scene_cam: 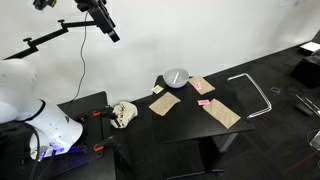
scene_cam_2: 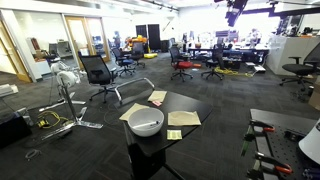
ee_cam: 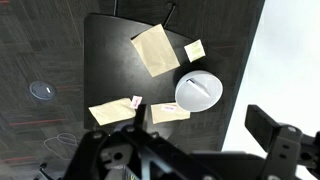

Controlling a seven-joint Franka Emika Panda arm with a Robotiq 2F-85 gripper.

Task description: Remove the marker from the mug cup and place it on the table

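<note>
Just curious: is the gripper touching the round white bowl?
Apart. In an exterior view the gripper hangs high in the air, far from the round white bowl.

No readable text or labels anywhere.

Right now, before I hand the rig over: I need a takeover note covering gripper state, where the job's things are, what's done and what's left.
Gripper: raised high above the table. Nothing is seen in it, and it is open.
Job's things: no mug shows in any view; a white marker lies in the bowl.
On the table: a bowl with tan paper pieces lying around it.
Done: nothing evident.
Left: everything. The task line may not match this scene, so confirm where the mug is before moving.
</note>
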